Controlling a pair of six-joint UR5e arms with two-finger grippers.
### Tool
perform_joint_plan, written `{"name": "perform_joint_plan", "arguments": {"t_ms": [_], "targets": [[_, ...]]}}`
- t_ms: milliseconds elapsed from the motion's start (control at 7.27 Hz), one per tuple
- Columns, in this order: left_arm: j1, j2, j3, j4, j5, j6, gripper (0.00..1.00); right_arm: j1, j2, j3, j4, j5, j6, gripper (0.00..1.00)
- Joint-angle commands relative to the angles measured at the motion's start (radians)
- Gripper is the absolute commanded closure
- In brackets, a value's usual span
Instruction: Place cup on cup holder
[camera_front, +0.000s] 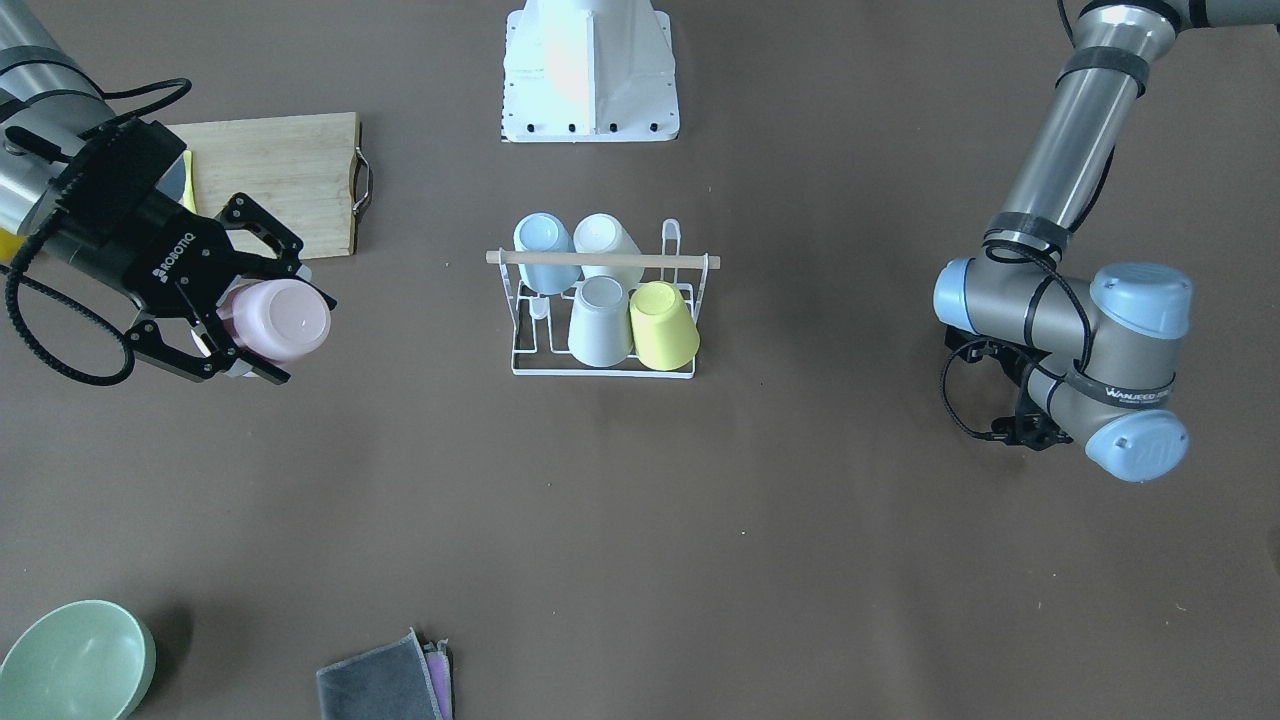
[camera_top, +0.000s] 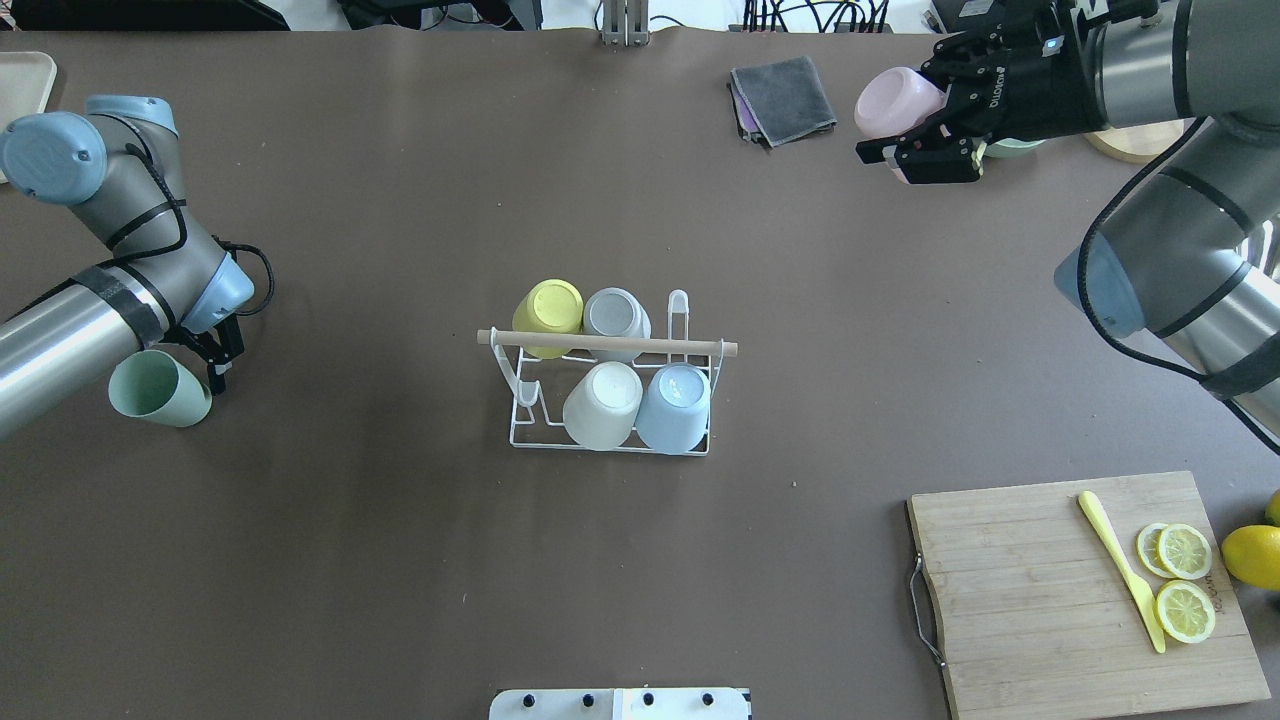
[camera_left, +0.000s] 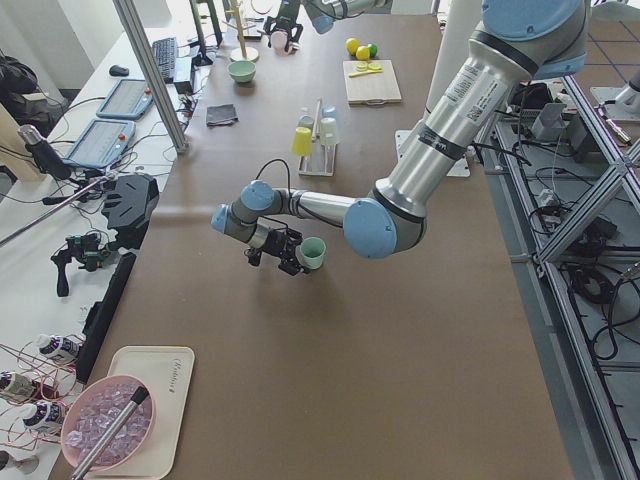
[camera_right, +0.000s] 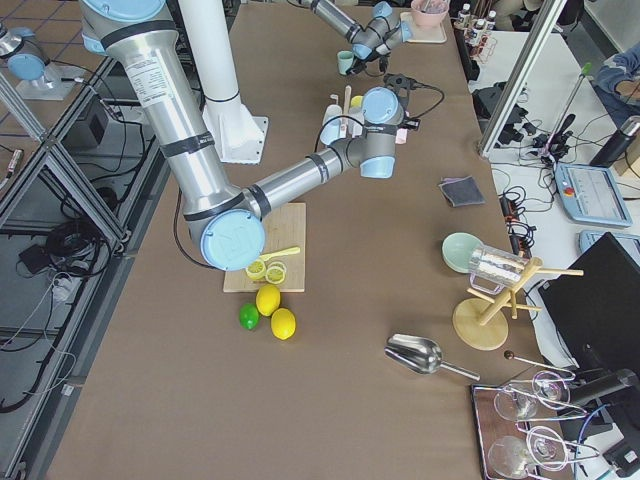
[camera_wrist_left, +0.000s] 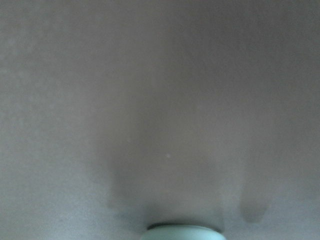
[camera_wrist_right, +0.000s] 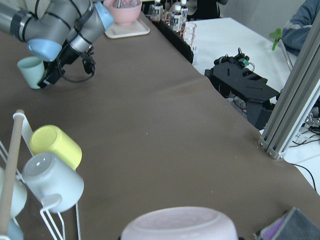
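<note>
Right gripper (camera_front: 215, 325), fingers closed around pink cup (camera_front: 280, 320), held above table well apart from cup holder (camera_front: 603, 300) at centre bearing four cups; left gripper (camera_top: 215, 365) beside green cup (camera_top: 158, 390), closure indiscernible.

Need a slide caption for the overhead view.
Right end effector holds a pink cup, left is beside a green one, closure indiscernible; rack carries four.
</note>
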Motion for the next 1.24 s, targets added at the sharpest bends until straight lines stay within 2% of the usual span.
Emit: {"name": "perform_joint_plan", "arguments": {"t_ms": [0,275,550,1101], "targets": [[0.000,-0.004,-0.004,0.019,0.000,0.000,0.02,-0.094,0.045,-0.003,0.150,-0.167,0.228,1.00],[0.000,-0.004,-0.009,0.028,0.000,0.000,0.02,-0.223,0.054,-0.003,0.252,-0.357,0.297,1.00],[0.000,-0.003,-0.012,0.029,0.000,0.000,0.02,-0.306,0.082,-0.003,0.280,-0.479,0.298,1.00],[0.000,0.002,-0.003,0.034,0.000,0.032,0.03,-0.320,0.120,-0.071,0.284,-0.484,0.221,1.00]]}}
